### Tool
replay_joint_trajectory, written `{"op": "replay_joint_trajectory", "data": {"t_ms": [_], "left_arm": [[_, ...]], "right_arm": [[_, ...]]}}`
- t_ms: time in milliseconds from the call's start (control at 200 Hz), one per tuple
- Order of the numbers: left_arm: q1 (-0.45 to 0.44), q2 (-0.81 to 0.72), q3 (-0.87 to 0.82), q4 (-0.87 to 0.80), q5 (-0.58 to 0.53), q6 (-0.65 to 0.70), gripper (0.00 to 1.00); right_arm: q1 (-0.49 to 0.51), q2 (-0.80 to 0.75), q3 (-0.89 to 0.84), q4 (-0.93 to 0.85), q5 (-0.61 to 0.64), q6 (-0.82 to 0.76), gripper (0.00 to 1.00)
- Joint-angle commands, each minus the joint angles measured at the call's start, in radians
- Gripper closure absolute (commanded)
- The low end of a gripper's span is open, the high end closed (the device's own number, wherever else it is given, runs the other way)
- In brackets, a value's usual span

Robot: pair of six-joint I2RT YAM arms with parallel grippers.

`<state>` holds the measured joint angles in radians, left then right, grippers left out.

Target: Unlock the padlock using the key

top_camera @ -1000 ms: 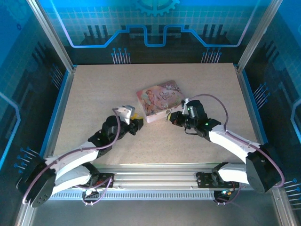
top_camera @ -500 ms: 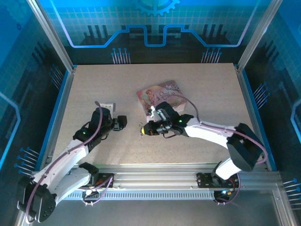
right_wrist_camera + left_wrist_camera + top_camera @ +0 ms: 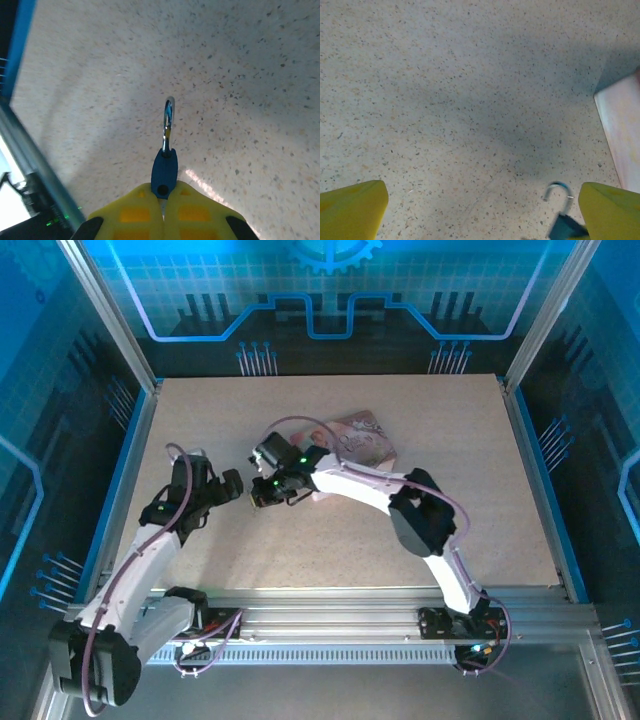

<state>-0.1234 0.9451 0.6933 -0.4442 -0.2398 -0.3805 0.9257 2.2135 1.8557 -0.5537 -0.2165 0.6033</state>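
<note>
The left arm [image 3: 140, 565] and the right arm [image 3: 365, 485] are built of white shell links joined by black motor housings. A greyish-purple cable [image 3: 290, 421] loops alongside each. Small green lights [image 3: 303, 454] glow on the right wrist. The left end effector [image 3: 482, 210] and right end effector [image 3: 164, 196] have bright yellow fingers [image 3: 131, 215]. The right pair is moulded with shallow rectangular recesses.

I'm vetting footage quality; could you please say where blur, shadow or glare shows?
Left wrist: the padlock is smeared, and a broad soft shadow crosses the table. Right wrist: its shackle glints, with a bright patch beside the right end effector. Top external: table evenly lit, surround blue.
</note>
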Motion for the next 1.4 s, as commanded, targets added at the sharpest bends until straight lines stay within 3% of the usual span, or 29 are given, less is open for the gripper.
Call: {"op": "replay_joint_trajectory", "data": {"t_ms": [0,195,485,735,1025,1256,1286,1391], "left_arm": [[0.015,-0.018,-0.010,-0.020,0.000,-0.002,0.01],[0.015,-0.039,-0.060,0.016,0.046,0.002,0.01],[0.014,-0.065,-0.099,0.040,0.057,0.024,0.01],[0.014,-0.071,-0.075,0.024,0.072,0.037,0.01],[0.015,-0.084,-0.050,0.008,0.099,0.079,0.01],[0.015,-0.073,-0.011,0.058,0.180,0.149,0.01],[0.015,-0.067,-0.005,0.069,0.186,0.153,0.01],[0.015,-0.036,0.022,0.095,0.199,0.167,0.01]], "right_arm": [[0.006,0.092,0.176,-0.230,0.094,-0.082,1.00],[-0.002,0.250,0.383,-0.326,0.070,-0.108,0.99],[-0.023,0.323,0.465,-0.357,0.147,-0.126,0.91],[-0.031,0.281,0.497,-0.386,0.218,-0.171,0.62],[-0.031,0.032,0.402,-0.353,0.330,-0.256,0.50],[-0.066,-0.303,0.084,-0.228,0.496,-0.345,0.35],[-0.076,-0.349,0.032,-0.209,0.515,-0.348,0.27],[-0.136,-0.519,-0.173,-0.126,0.568,-0.355,0.19]]}}
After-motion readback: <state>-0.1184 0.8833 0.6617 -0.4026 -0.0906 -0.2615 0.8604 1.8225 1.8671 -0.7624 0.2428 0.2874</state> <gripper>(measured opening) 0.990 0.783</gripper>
